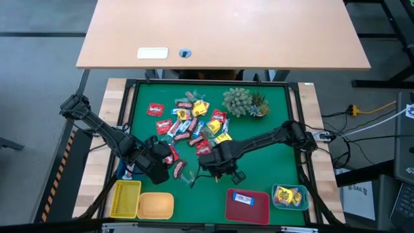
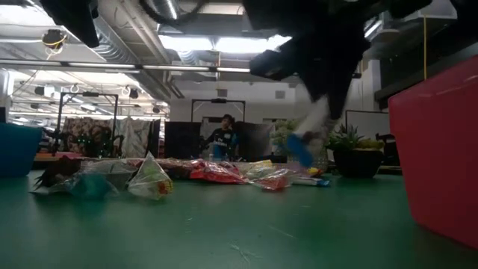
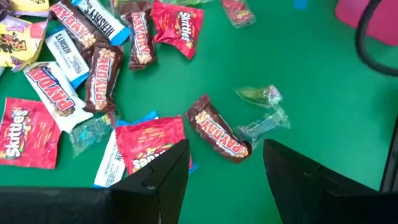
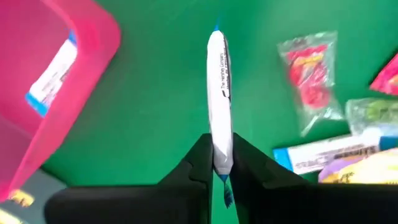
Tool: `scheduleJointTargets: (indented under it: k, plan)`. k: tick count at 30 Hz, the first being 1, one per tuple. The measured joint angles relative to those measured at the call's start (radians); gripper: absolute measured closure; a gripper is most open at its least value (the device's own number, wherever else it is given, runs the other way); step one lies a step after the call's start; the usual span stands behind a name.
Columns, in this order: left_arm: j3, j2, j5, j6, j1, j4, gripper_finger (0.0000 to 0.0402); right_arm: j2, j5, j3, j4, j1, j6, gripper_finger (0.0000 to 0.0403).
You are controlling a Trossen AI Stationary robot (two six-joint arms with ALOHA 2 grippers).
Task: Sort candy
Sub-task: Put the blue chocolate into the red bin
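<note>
in the left wrist view, several wrappers can be read. "payday" stands on the dark brown bar (image 3: 218, 127) lying just ahead of the fingers, on another brown bar (image 3: 102, 76) in the pile, on a white-and-red bar (image 3: 53, 93) beside it, and on a brown bar (image 3: 73, 22) nearer the pile's far side. "skittles" stands on the red packet (image 3: 28, 132) at the edge of the view and on a second red packet (image 3: 179, 26) farther off. "hershey's" is printed on the blue-and-white bar (image 3: 102, 18). in the right wrist view, the white bar (image 4: 220, 99) carries small dark print, possibly a company line, too fine to read.
</note>
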Motion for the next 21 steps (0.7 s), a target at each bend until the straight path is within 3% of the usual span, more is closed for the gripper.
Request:
scheduleJointTargets:
  k: [5,12,21]
  plan:
    - [0.0,0.0,-0.042,0.021,0.0,0.014,0.0211,-0.003,-0.042,0.0,-0.065,0.017,0.025,0.0384]
    - [0.0,0.0,-0.049,0.024,0.0,0.014,0.0211,-0.005,-0.118,0.002,-0.126,0.078,0.11,0.0361]
    - [0.0,0.0,-0.069,0.092,0.0,0.015,0.0211,-0.005,-0.018,0.06,-0.165,0.129,0.252,0.0379]
